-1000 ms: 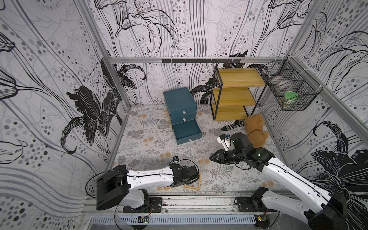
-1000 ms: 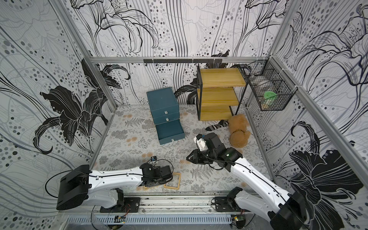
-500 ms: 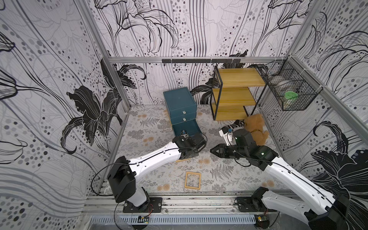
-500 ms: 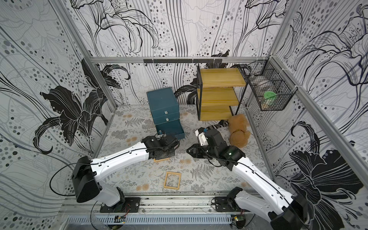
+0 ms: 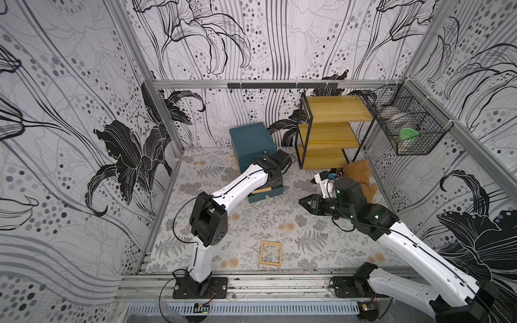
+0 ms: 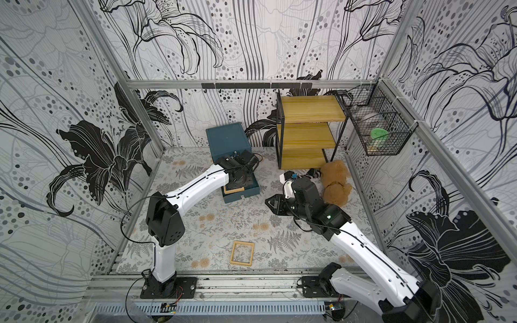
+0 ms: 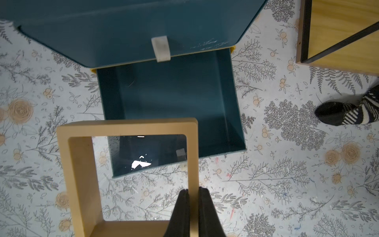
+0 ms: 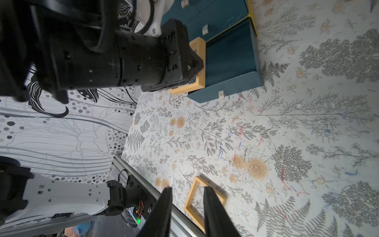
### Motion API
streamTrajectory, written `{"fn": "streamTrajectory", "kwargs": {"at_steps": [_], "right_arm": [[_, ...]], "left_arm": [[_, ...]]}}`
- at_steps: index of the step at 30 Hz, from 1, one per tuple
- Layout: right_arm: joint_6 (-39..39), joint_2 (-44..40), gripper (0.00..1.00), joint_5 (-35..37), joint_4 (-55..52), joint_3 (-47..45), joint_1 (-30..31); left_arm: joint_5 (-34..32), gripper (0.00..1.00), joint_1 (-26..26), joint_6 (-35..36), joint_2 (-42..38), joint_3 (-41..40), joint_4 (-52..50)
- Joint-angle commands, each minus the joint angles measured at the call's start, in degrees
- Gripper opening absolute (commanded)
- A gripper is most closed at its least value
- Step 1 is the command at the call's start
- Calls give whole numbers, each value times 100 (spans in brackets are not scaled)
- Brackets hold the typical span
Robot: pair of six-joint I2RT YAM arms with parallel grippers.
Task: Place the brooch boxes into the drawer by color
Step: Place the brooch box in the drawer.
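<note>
The left pincer (image 7: 192, 198) is clamped on one side bar of the held yellow-tan brooch box (image 7: 82, 164), its black fingers (image 7: 181, 209) pressed flat against the frame from both sides. Both wrist views show this grip. In both top views the wrist covers the pincer and just a strip of tan frame peeks out beneath it.

Just ahead of the pincer, seen partly through the box's clear centre, lies the pulled-out bottom drawer (image 7: 174, 96), its teal inside bare. The box hangs at the drawer's front corner, and I cannot tell whether they touch. The right wrist view also shows the box at the drawer's front corner.

Beyond the drawer stands the teal chest (image 7: 123, 30), with a square cream pull (image 7: 161, 49) and pale scuffs on the closed front above. To the pincer's right are the yellow shelf rack (image 7: 338, 30) and a striped sock (image 7: 348, 112).

The right pincer (image 8: 187, 189) hangs over the floral tabletop (image 5: 251, 223) with its jaws apart and nothing between them. Its wrist view lines the second yellow-tan brooch box (image 5: 262, 253) up behind the fingers. Both top views show that box lying flat, well apart from the pincer, near the front rail. A brown plush bear (image 5: 359, 173) sits just behind the right wrist.
</note>
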Motion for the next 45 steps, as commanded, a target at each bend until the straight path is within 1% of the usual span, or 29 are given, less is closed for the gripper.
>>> {"fn": "streamTrajectory", "kwargs": {"at_steps": [1,5,8,17,27,31,36,45], "right_arm": [[28,-107,30,390,98,137,32],[24,-120,30,488,80,186,32],[29,-123,30,532,72,202,32],[29,-67,30,432,58,165,32],[29,-36,30,376,35,156,32],[29,-53,30,368,28,138,32],[37,-62,30,350,24,121,32],[37,-49,30,315,-7,103,32]], "left_arm": [[46,0,123,218,297,356,-42],[107,0,231,162,613,606,54],[94,0,270,108,761,650,125],[136,0,363,-87,913,465,468],[423,0,429,-413,1025,229,866],[350,0,445,-532,1064,140,970],[320,0,479,-632,1064,-172,1312],[362,0,496,-660,1267,-292,1520]]}}
